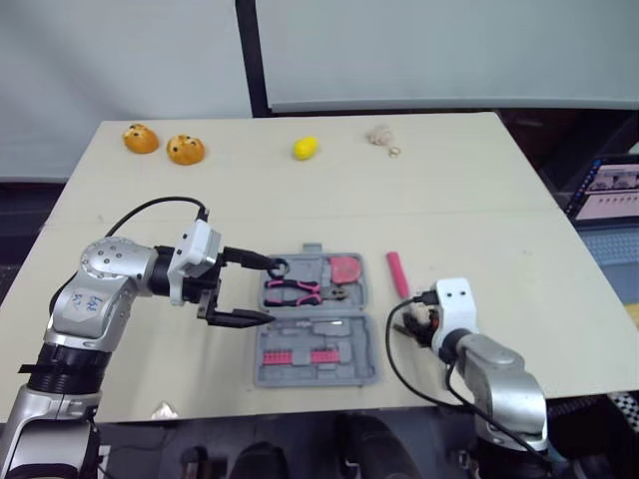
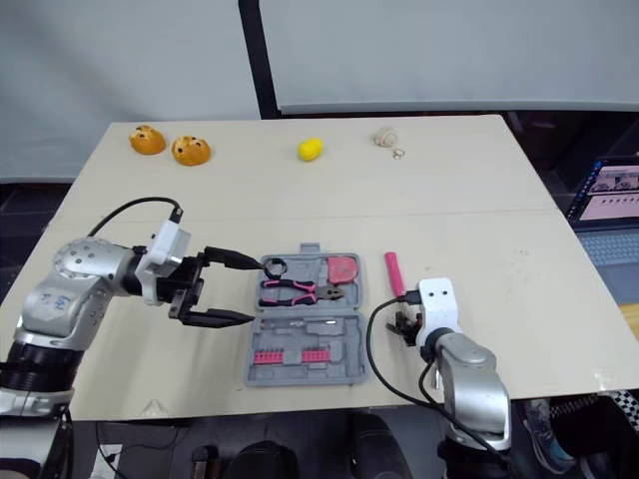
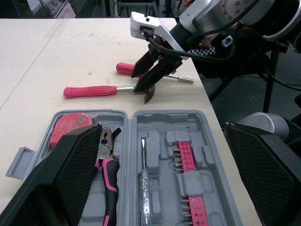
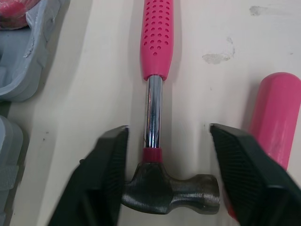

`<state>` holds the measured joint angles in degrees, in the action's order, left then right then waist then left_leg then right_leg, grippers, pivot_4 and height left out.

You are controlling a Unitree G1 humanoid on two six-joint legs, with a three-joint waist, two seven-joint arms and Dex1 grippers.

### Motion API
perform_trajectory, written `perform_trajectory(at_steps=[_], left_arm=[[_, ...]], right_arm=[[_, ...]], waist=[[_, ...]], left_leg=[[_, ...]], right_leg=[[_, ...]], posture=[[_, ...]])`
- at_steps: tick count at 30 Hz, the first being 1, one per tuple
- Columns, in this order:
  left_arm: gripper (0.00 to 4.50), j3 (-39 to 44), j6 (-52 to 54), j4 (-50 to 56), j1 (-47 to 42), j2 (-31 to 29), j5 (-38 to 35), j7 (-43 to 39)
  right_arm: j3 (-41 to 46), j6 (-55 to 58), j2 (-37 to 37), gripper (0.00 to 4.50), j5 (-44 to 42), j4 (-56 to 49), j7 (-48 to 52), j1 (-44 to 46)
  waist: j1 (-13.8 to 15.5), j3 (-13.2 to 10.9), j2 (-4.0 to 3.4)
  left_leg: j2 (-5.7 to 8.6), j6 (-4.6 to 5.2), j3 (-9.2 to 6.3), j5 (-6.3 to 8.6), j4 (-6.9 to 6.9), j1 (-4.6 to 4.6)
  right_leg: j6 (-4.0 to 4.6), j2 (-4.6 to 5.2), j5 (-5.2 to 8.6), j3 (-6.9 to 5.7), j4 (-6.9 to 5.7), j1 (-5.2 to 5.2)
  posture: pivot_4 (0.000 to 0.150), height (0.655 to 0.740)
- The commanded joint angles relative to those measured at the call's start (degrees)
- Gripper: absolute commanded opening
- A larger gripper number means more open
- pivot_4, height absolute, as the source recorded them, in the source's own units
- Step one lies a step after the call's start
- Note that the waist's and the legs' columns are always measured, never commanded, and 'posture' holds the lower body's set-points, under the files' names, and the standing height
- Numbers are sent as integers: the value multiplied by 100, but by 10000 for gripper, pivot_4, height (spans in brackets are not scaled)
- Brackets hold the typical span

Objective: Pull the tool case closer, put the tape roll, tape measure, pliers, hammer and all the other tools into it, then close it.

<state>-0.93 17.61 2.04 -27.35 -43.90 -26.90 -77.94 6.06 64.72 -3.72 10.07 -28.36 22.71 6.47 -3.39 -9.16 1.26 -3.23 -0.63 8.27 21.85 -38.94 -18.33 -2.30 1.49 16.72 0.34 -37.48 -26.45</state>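
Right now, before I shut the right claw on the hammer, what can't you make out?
- Head of the hammer: head views, hidden under the right claw's wrist.
- Pink-handled tool beside the hammer: right wrist view, cut by the edge and a finger; type unclear.
- Tool case, pliers side: left wrist view, partly behind a finger of the left claw.
- Small object at the table's far edge: head views, too small to identify.

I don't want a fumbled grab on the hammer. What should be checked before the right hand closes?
1. Right hand open: ok.
2. Hammer shaft between its fingers: ok, near the head.
3. Screwdriver outside the grasp: ok, but close beside one finger.
4. Case open: ok.
5. Free slot for the hammer: cannot tell.
6. Left hand clear of the case: ok, open and raised at its left edge.
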Motion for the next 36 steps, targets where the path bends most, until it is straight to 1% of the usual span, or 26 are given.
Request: perform_trajectory(at_steps=[1,14,17,19,20,21,26,31,34,36], left_arm=[[45000,127,-21,208,-55,-91,-69,-3],[45000,122,-39,159,-121,-98,-41,-17],[45000,128,-43,181,-101,-98,-42,-7],[45000,130,-47,180,-100,-95,-39,2],[45000,131,-49,179,-101,-95,-37,4],[45000,131,-52,176,-104,-94,-36,6],[45000,128,-67,165,-108,-93,-32,6],[45000,134,-68,152,-104,-122,-36,-24],[45000,140,-52,156,-69,-168,-37,-69],[45000,142,-92,136,-8,-253,-2,-146]], right_arm=[[-96,-141,8,26770,-224,20,-203,69],[-143,-237,-56,26770,-582,431,-630,160],[-102,-184,-44,18343,-630,478,-751,139],[-98,-183,-56,8938,-668,483,-809,125],[-99,-183,-61,3170,-692,476,-827,119],[-90,-182,-53,652,-723,469,-847,122],[-40,-130,-7,652,-872,350,-920,198],[-16,144,-52,652,-1026,-34,-930,308],[-41,632,-237,652,-1228,-591,-767,483],[-96,1066,-525,652,-1494,-1011,-520,658]], waist=[[-2,0,0],[2,0,0],[2,0,0],[1,0,0],[-1,1,2],[-1,4,6],[-1,4,6],[0,3,5],[-1,-1,-1],[-3,-2,-3]], left_leg=[[-3,0,0,0,0,0],[-6,0,1,0,1,0],[-7,0,2,0,2,-1],[-8,0,2,0,2,0],[-9,0,2,0,2,0],[-10,0,3,0,2,0],[-12,0,3,0,2,0],[-12,0,3,0,2,-1],[-12,0,3,0,2,-2],[-12,0,5,0,2,-3]], right_leg=[[0,-1,0,0,0,0],[0,-1,0,-1,2,0],[0,0,0,0,4,0],[0,0,0,0,4,0],[0,0,0,-1,4,0],[0,0,0,0,5,1],[0,-1,0,-1,5,1],[0,-1,0,0,5,0],[0,0,0,0,5,-2],[-1,0,-1,1,5,-5]], posture=[[1500,7370],[1500,7370],[1500,7370],[1500,7370],[1500,7370],[1500,7370],[1500,7370],[1500,7370],[1500,7370],[1500,7370]])
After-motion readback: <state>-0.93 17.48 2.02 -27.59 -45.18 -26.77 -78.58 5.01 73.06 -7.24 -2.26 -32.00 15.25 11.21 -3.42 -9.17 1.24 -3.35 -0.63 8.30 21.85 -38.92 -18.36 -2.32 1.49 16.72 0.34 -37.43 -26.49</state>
